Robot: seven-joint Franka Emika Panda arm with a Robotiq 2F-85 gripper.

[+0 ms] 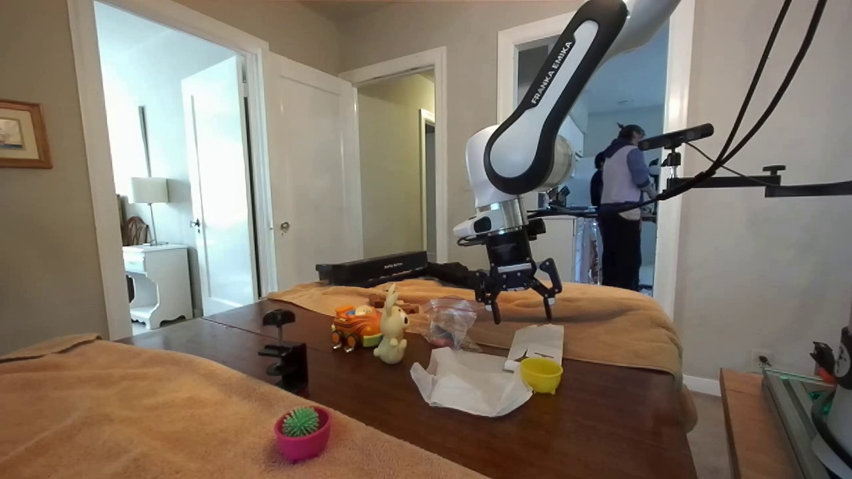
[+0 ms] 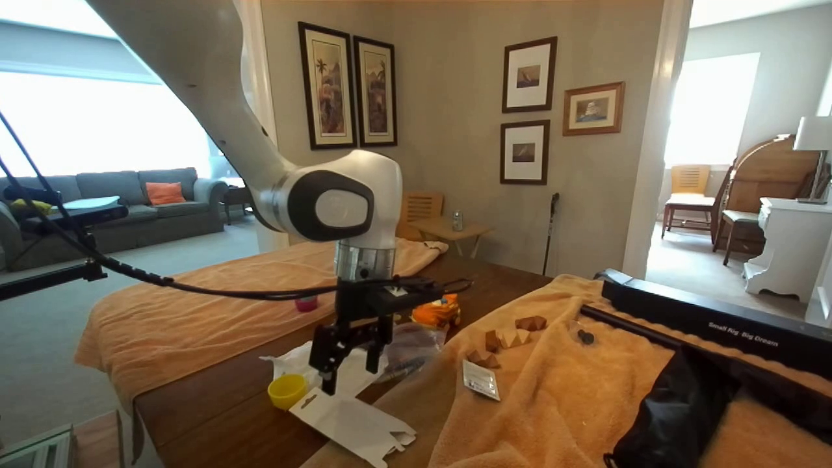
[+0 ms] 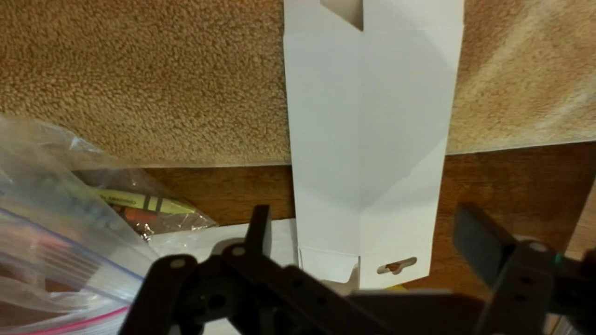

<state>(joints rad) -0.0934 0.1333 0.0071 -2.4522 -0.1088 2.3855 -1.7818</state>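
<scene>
- Hovering over the white carton [image 3: 326, 139]: black gripper [image 1: 523, 319], fingers spread wide, 1 to each side of the carton in the wrist view. Nothing pinched; no contact shows.
- Progress, my reading: gripper set across the carton near its slotted end; carton ungripped, lying down. No lift shows. How much handling is left, cannot say.
- Carton: flattened matte card, 1 lengthwise crease, loose end flaps, slotted hang hole. Lies part on the tan towel [image 3: 163, 83], part on the dark wood table [image 3: 535, 195].
- Under the carton: towel pile nubby, dense; table smooth, some sheen.
- Just beside the carton's slotted end: yellow cup [image 1: 541, 376], round, small feet. Near that end too, white paper [image 1: 466, 389], thin, creased, edges curled.
- Near the carton's long side: clear zip bag [image 3: 107, 279], crinkled film, yellow crayon [image 3: 135, 199] inside.
- Past the bag from the carton: cream toy [image 1: 391, 336], rounded, upright, long-eared; orange toy vehicle [image 1: 359, 324] by it.
- Well apart from the carton, same towel: brown pieces [image 2: 530, 323], faceted; black box [image 2: 689, 316], long.
- Farther from the carton: black clamp [image 1: 296, 369], angular; pink pot [image 1: 303, 446] with green spiky ball [image 1: 301, 422], on another towel [image 1: 146, 426].
- Farthest from the carton: person [image 1: 622, 179], standing.
</scene>
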